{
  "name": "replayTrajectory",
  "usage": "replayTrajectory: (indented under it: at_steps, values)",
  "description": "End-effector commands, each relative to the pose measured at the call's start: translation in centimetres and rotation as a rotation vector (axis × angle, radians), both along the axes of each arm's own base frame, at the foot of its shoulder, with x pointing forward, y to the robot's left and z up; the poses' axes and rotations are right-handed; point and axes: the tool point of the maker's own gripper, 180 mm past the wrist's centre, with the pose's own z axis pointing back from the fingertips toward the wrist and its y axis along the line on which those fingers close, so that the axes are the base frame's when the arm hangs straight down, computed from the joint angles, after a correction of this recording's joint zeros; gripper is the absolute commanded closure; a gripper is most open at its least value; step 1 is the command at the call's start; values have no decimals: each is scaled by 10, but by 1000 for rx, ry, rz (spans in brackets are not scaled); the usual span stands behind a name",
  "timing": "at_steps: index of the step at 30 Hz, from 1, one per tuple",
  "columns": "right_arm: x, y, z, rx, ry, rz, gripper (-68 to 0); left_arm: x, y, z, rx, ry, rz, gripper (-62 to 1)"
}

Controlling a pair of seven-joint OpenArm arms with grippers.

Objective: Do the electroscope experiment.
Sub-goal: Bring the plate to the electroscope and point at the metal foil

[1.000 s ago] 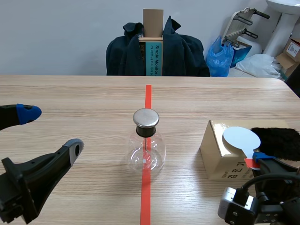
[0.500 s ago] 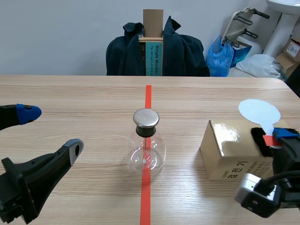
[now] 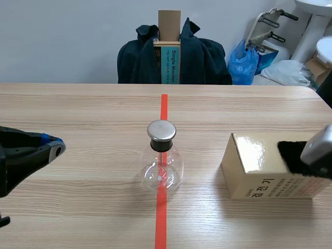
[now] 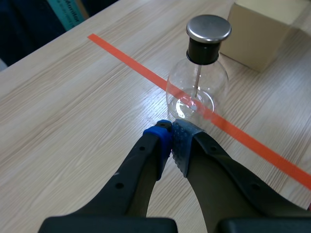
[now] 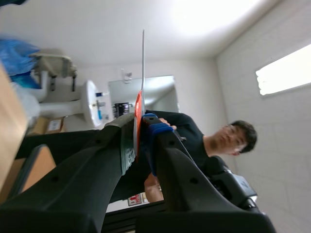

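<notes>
1. Lifted off the glossy cardboard box [image 3: 259, 166], the right pincer [image 5: 140, 124] now points roughly level, clamped on a thin flat paddle [image 5: 143, 63] seen edge-on.
2. Meanwhile the left pincer [image 4: 171, 141] has closed, its dotted pads meeting on nothing.
3. Just ahead of its tips stands the electroscope [image 4: 198, 77], a round clear glass flask with a metal cap.
4. Black furry cloth [image 3: 293, 155] lies on the box.

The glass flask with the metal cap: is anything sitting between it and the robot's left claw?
Nothing visible. The shut left gripper faces the flask with only bare table between them; the cardboard box stands beyond the flask.
</notes>
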Motion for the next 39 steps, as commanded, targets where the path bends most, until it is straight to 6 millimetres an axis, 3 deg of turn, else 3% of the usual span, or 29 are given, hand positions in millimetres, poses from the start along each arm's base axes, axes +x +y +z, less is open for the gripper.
replayTrajectory:
  at_steps: [1, 8, 20, 25, 35, 39]
  values:
    - [-1, 3, 34, -5, -126, 19, -8, 6, 1, 4, -35, -19, -18, -21]
    - [-4, 9, 75, 64, -237, 34, -8, 27, 4, -26, -114, 16, -82, -21]
    - [-9, 11, 108, 134, -330, 51, -8, 52, -38, -79, -189, 69, -141, -21]
    - [-7, 10, 121, 149, -382, 53, -8, 48, -57, -99, -165, 81, -173, -21]
    - [-3, 8, 149, 208, -499, 87, -8, 53, -68, -110, -158, 57, -155, -21]
    - [2, 13, 148, 202, -477, 108, -8, 54, -69, -110, -158, 51, -148, -21]
